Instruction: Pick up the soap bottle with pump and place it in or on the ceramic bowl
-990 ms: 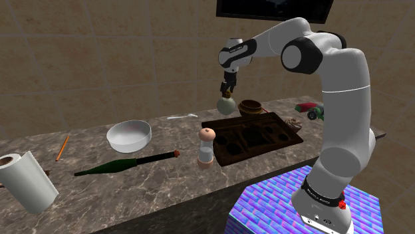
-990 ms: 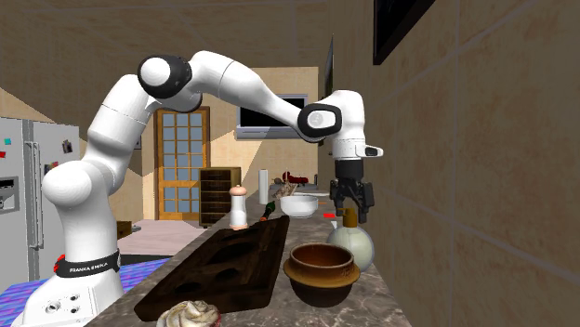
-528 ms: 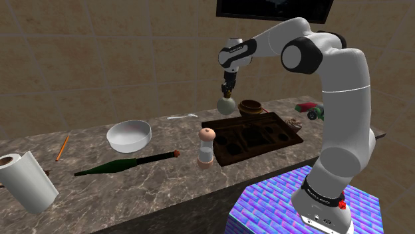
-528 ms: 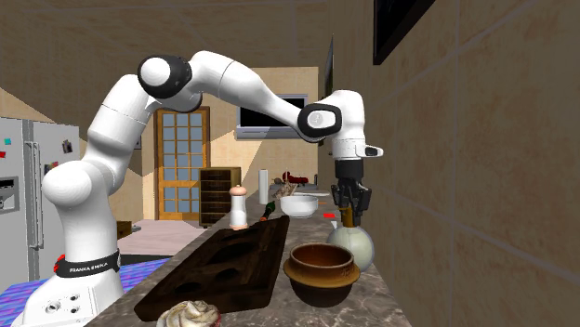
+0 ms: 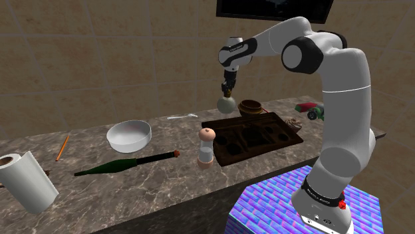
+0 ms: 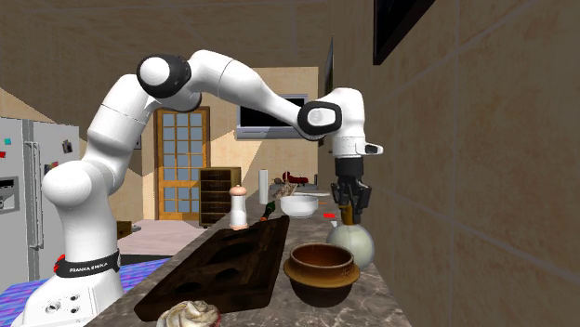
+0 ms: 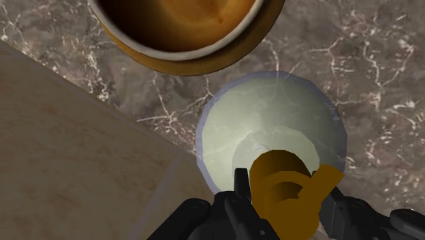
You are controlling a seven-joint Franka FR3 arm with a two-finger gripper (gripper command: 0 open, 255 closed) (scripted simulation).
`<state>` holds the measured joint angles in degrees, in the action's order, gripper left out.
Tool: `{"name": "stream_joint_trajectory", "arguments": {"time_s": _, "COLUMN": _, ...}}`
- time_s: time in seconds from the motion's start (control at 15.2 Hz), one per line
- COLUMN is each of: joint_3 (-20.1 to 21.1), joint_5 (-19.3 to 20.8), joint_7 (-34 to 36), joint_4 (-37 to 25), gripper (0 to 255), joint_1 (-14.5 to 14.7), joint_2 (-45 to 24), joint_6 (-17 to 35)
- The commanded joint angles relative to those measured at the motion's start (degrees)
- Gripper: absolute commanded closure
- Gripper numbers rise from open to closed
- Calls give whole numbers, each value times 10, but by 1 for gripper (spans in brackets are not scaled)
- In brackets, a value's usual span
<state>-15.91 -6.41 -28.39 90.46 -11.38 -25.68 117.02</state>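
The soap bottle (image 5: 227, 104) is a round pale-green flask with a golden-brown pump, at the back of the marble counter close to the wall. My gripper (image 5: 229, 89) comes straight down on it and is shut on the pump neck. In the wrist view the black fingers (image 7: 240, 187) clasp the pump (image 7: 282, 191) above the flask's body (image 7: 272, 129). The second exterior view has the gripper (image 6: 348, 215) on the bottle (image 6: 350, 245) too. A brown bowl (image 5: 250, 107) (image 6: 322, 269) (image 7: 177, 27) stands right beside it. A white bowl (image 5: 129, 135) (image 6: 298, 204) sits farther along towards the shoulder view's left.
A dark wooden tray (image 5: 251, 136) (image 6: 223, 269) with hollows lies in front of the bottle. A shaker (image 5: 206, 147) stands at its end. A green wine bottle (image 5: 126, 163), a pencil (image 5: 62, 147) and a paper towel roll (image 5: 26, 181) lie beyond. The wall rises just behind the bottle.
The fingers, open around the pump a second ago, have closed on its neck. Hand and bottle have edged up very slightly.
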Motion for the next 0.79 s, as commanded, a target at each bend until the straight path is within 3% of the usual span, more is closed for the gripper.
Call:
{"name": "stream_joint_trajectory", "arguments": {"time_s": 0.0, "joint_3": -1, "joint_5": 1, "joint_7": 0, "joint_4": -8, "gripper": 255, "joint_1": 0, "joint_2": 4, "joint_6": -12}}
{"name": "stream_joint_trajectory", "arguments": {"time_s": 0.73, "joint_3": -4, "joint_5": 8, "joint_7": 4, "joint_4": -68, "gripper": 255, "joint_1": -1, "joint_2": 21, "joint_6": -88}}
